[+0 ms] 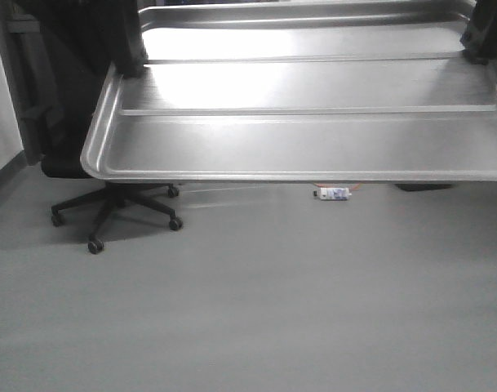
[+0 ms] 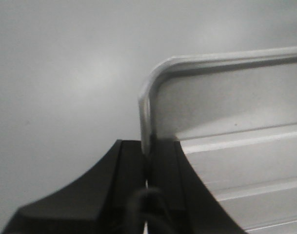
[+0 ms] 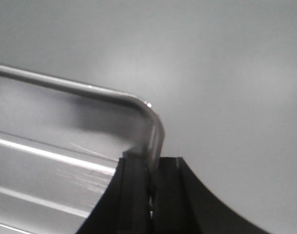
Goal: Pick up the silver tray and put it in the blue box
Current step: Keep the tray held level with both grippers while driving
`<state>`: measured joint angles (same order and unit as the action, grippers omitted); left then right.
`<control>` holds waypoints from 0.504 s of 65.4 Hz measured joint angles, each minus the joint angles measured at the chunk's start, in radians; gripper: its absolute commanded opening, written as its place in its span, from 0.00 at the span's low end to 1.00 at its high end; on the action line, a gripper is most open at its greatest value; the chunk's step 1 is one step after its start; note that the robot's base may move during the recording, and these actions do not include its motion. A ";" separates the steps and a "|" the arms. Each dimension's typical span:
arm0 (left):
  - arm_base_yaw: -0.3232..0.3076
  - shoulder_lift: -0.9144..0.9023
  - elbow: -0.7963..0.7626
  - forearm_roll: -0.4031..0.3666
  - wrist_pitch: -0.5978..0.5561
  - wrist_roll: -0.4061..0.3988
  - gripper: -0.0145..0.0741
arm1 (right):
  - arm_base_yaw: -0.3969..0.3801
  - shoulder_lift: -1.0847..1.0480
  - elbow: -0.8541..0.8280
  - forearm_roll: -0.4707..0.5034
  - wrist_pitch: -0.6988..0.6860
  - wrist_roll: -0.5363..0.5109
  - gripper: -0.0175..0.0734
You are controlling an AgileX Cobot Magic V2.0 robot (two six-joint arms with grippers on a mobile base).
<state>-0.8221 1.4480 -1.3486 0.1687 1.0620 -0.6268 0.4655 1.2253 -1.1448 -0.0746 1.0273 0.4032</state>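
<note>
**Grey floor below, silver tray up in the air**

Grey floor fills the room under the robot. A black office chair on wheels stands at the left, and a small white thing lies on the floor further back.

The silver tray hangs in the air, very close to the front camera. It is flat, with its open side up, so its two long ridges show. It touches nothing but the two grippers.

The first part of the job looks done. The tray is grabbed and it is up off the ground.

The second part is not done. The blue box is not in any picture, so I cannot tell how near it is. The tray must be carried over the box and put down inside it.

The left gripper is pinched tight on the tray's rim, close to a rounded corner. One finger is inside the rim and one is outside. The right gripper pinches the rim the same way at the other end of the tray.

In the front view both grippers show as dark shapes at the far corners, left and right. They look about the same height, so the tray sits level between them. Each wrist camera looks past the rim at plain grey floor.
</note>
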 measured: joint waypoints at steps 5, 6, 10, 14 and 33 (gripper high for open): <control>0.000 0.000 0.000 0.000 0.000 0.000 0.05 | 0.000 0.000 0.000 0.000 0.000 0.000 0.26; 0.000 0.000 0.000 0.000 0.000 0.000 0.05 | 0.000 0.000 0.000 0.000 0.000 0.000 0.26; 0.000 0.000 0.000 0.000 0.000 0.000 0.05 | 0.000 0.000 0.000 0.000 0.000 0.000 0.26; 0.000 0.000 0.000 0.000 0.000 0.000 0.05 | 0.000 0.000 0.000 0.000 0.000 0.000 0.26; 0.000 0.000 0.000 0.000 0.000 0.000 0.05 | 0.000 0.000 0.000 0.000 0.000 0.000 0.26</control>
<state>-0.8221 1.4480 -1.3486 0.1687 1.0620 -0.6268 0.4655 1.2253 -1.1448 -0.0746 1.0273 0.4032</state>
